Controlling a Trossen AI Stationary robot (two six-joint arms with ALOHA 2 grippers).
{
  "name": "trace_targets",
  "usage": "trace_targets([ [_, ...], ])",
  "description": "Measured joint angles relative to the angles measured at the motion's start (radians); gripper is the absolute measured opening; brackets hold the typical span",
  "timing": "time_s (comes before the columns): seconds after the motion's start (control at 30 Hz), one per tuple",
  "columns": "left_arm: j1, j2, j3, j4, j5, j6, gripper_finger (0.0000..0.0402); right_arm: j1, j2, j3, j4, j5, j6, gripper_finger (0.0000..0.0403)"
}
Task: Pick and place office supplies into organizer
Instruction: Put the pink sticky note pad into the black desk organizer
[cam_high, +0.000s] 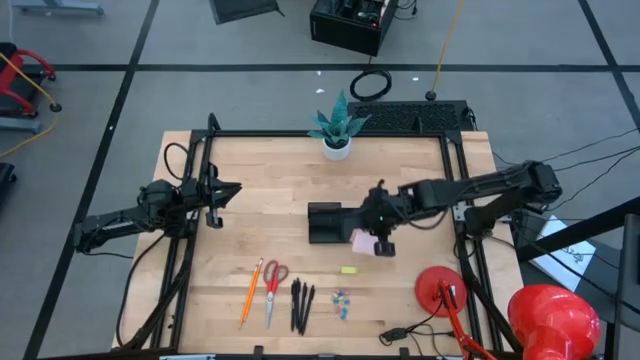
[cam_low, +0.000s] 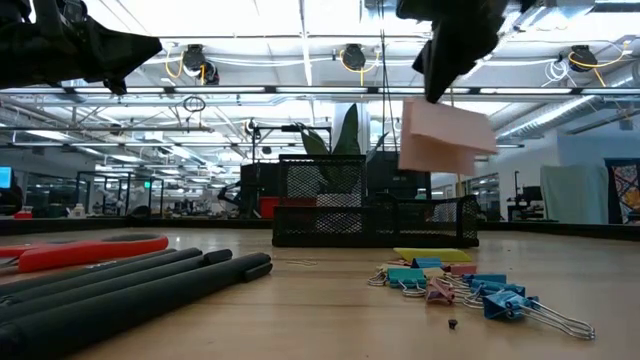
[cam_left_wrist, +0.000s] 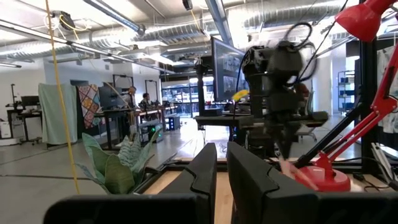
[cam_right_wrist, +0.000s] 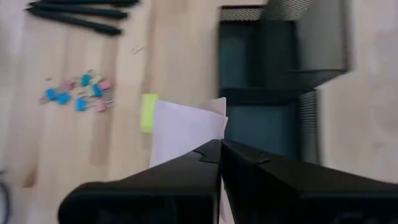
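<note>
My right gripper (cam_high: 382, 240) is shut on the pink sticky-note pad (cam_low: 445, 135), which hangs in the air just beside the near right corner of the black mesh organizer (cam_high: 325, 222). On the table's near part lie the orange pencil (cam_high: 250, 292), the red-handled scissors (cam_high: 273, 290), three black pens (cam_high: 302, 305), a small yellow piece (cam_high: 348, 269) and several coloured clips (cam_high: 342, 302). My left gripper (cam_high: 213, 195) waits slightly open at the table's left, above the wood, touching nothing. My right gripper pinches the pad between its two fingers at one edge (cam_right_wrist: 202, 140), near a corner. The fingers come slanting down from above, from the table's right side. The pad hangs tilted below the fingertips (cam_low: 440, 85), clear of the table and of the organizer.
A white pot with a green plant (cam_high: 337, 147) stands at the far edge behind the organizer. A red lamp with a round base (cam_high: 440, 290) stands at the near right, and a black cable (cam_high: 400, 332) lies near it. Bare wood lies between the organizer and the supplies.
</note>
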Motion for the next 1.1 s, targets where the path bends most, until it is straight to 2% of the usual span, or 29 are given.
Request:
trace_targets([
  [0.3, 0.000, 0.000, 0.000, 0.000, 0.000, 0.004, 0.0047, -0.139, 0.030, 0.000, 0.042, -0.002, -0.157, 0.0000],
  [0.47, 0.000, 0.000, 0.000, -0.002, -0.007, 0.020, 0.0047, -0.200, 0.096, 0.000, 0.067, -0.051, -0.215, 0.0000],
  [0.7, 0.000, 0.000, 0.000, -0.012, -0.011, 0.022, 0.0047, -0.229, 0.141, 0.000, 0.051, -0.059, -0.266, 0.0000],
  [0.93, 0.000, 0.000, 0.000, -0.020, -0.026, 0.025, 0.0047, -0.249, 0.200, 0.000, 0.052, -0.157, -0.295, 0.0000],
  [1.1, 0.000, 0.000, 0.000, -0.019, -0.027, 0.025, 0.0047, -0.250, 0.254, 0.000, 0.059, -0.164, -0.326, 0.0000],
])
